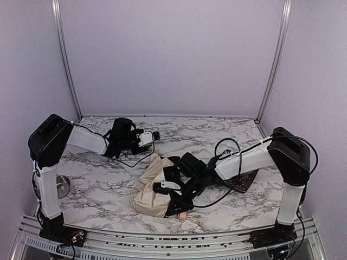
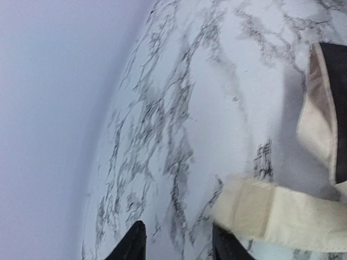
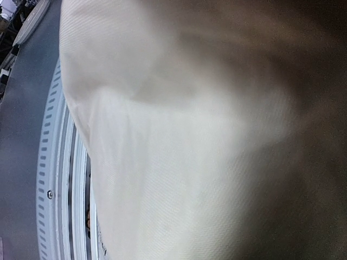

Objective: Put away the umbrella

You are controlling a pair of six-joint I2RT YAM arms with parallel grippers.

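The umbrella (image 1: 149,187) lies collapsed and crumpled at the table's front middle, cream fabric outside with black lining showing. Its small tan handle (image 1: 182,215) pokes out at the near edge. My right gripper (image 1: 162,189) is pressed into the fabric from the right. The right wrist view is filled with cream fabric (image 3: 190,151), which hides the fingers. My left gripper (image 1: 157,134) hovers behind the umbrella, open and empty. In the left wrist view (image 2: 179,246) a cream band of the umbrella (image 2: 271,214) lies just beside the right fingertip (image 2: 227,248).
A dark mesh piece (image 1: 241,184) lies under the right arm. A round metal object (image 1: 64,186) sits by the left arm's base. Cables trail from both wrists over the marble table (image 1: 217,135). Walls enclose the back and sides.
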